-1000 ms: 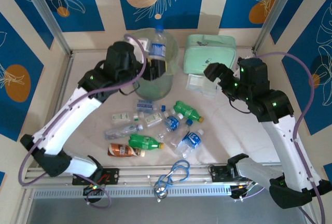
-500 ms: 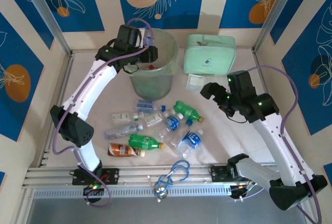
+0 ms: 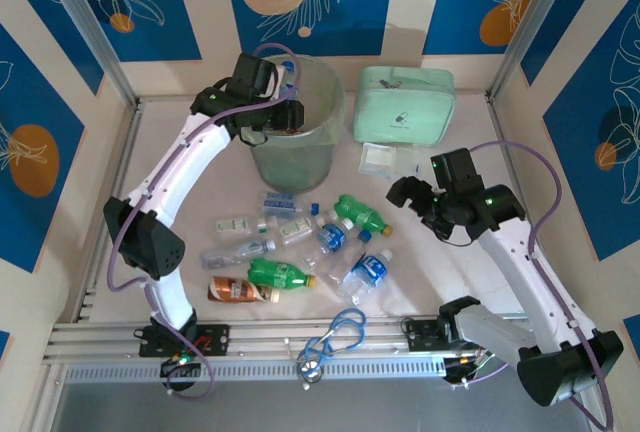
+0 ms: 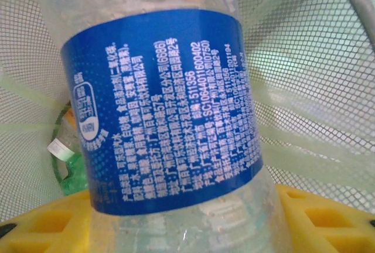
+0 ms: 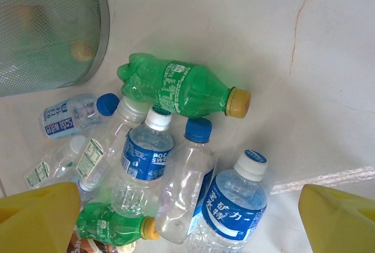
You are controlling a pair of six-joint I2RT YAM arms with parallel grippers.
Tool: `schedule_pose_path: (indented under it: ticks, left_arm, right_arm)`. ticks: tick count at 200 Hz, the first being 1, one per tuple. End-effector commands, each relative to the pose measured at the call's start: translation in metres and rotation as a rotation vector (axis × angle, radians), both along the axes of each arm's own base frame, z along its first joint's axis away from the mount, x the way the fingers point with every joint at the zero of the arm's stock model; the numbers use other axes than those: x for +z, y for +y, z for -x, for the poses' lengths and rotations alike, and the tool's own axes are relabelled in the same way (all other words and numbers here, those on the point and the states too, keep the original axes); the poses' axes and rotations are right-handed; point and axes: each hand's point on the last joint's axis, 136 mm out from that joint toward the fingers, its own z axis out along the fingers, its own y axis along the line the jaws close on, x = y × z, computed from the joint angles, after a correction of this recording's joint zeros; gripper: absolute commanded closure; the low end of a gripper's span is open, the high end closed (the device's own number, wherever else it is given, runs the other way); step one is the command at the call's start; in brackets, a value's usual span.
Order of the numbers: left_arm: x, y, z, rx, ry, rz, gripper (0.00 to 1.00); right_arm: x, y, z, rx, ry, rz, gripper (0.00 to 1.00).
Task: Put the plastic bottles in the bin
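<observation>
My left gripper (image 3: 281,118) hangs over the left rim of the pale-green bin (image 3: 303,159), shut on a clear bottle with a blue label (image 4: 164,112) between its yellow fingers (image 4: 319,215). The bin's mesh wall (image 4: 316,77) stands behind that bottle, and a green bottle (image 4: 69,174) lies inside. Several plastic bottles lie on the table: a green one with a yellow cap (image 5: 176,92), a blue-labelled one (image 5: 142,159), a clear one with a blue cap (image 5: 186,191), another blue-labelled one (image 5: 234,215) and a brown-orange one (image 3: 238,291). My right gripper (image 3: 405,192) hovers open above them, holding nothing.
A flat mint-green zip case (image 3: 405,102) lies at the back right, with a small clear packet (image 3: 380,158) in front of it. A blue cord loop (image 3: 337,335) rests on the front rail. Bare table lies right of the bottle pile.
My left arm has swung the blue-labelled bottle from upright above the bin down to its left rim. My right gripper has dropped lower and nearer the bottle pile.
</observation>
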Motion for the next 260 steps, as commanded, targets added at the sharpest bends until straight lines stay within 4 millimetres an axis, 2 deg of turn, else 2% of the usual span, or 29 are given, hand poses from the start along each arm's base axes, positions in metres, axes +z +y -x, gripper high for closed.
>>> schedule_pose_path:
  ticks: [1,12,27,71,93,110,129,159,186,210,260]
  left_arm:
    - [-0.001,0.004,-0.006,0.001,-0.005,-0.023,0.38]
    - [0.0,0.004,-0.007,0.002,-0.007,-0.022,0.26]
    - [0.006,0.003,-0.007,0.0,-0.02,-0.016,0.19]
    - [0.032,0.006,-0.005,0.008,-0.071,-0.004,0.12]
    - [0.056,0.008,0.002,0.007,-0.116,0.035,0.12]
    - [0.084,0.006,0.013,-0.01,-0.163,0.106,0.12]
    - [0.116,0.0,0.035,-0.066,-0.218,0.227,0.12]
    - [0.136,-0.005,0.077,-0.161,-0.279,0.401,0.09]
    - [0.127,0.004,0.11,-0.173,-0.266,0.469,0.09]
    - [0.109,0.014,0.132,-0.179,-0.265,0.484,0.08]
    - [0.087,0.023,0.153,-0.154,-0.222,0.538,0.08]
  right_arm:
    - [-0.006,0.001,0.005,0.02,0.023,-0.007,0.04]
    - [-0.008,0.001,0.005,0.02,0.027,-0.005,0.04]
    - [-0.01,0.001,0.006,0.024,0.033,-0.004,0.04]
    - [-0.012,0.008,0.001,0.068,0.032,-0.008,0.04]
    - [-0.023,0.017,-0.004,0.139,0.074,-0.004,0.03]
    - [-0.036,0.027,-0.008,0.227,0.115,0.027,0.03]
    - [-0.049,0.034,-0.012,0.299,0.137,0.094,0.02]
    - [-0.067,0.035,-0.028,0.326,0.139,0.175,0.01]
    - [-0.08,0.046,-0.04,0.39,0.121,0.202,0.01]
    - [-0.091,0.053,-0.05,0.43,0.122,0.246,0.01]
    - [-0.116,0.067,-0.069,0.473,0.158,0.269,0.01]
